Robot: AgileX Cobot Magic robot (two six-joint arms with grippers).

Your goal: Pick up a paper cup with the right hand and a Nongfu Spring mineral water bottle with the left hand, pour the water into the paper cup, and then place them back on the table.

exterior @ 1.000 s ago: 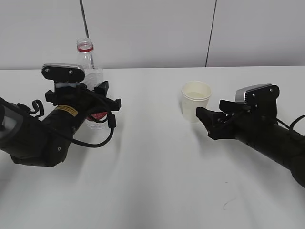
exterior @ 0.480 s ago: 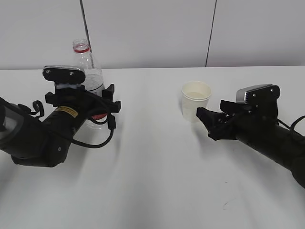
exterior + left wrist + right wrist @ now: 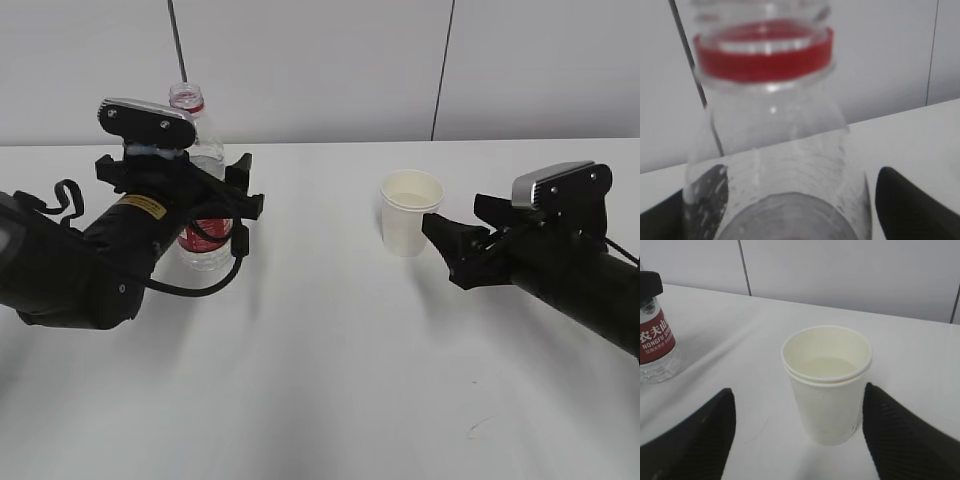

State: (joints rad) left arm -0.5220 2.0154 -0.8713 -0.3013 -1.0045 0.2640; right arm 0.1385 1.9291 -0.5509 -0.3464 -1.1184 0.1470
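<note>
Gripping nothing, the right hand [image 3: 447, 247] lies low over the right side of the table [image 3: 330, 380], and we see its two black fingers [image 3: 695, 440] spread wide in the right wrist view, one on each side of the paper cup [image 3: 827, 381] with a clear gap to the cup's wall on the left only. We find the paper cup [image 3: 410, 211] standing upright on the table a little right of the middle and toward the far edge, just beyond the fingertips, and a pale level surface shows inside it, though we cannot tell for sure whether that is the water or the cup's bottom. On the left side of the table the left hand [image 3: 228, 196] has its forked gripper around the Nongfu Spring mineral water bottle [image 3: 198, 190], which is upright with its red neck ring above the silver-grey plate and its red label showing below the fork. In the left wrist view the bottle [image 3: 771, 145] fills the space between the two dark fingers [image 3: 905, 210]; the right one stands a little off the bottle's wall there, the other is seen only through the plastic, so we cannot tell whether the grip is tight. We also cannot tell whether the bottle's base rests on the table.
</note>
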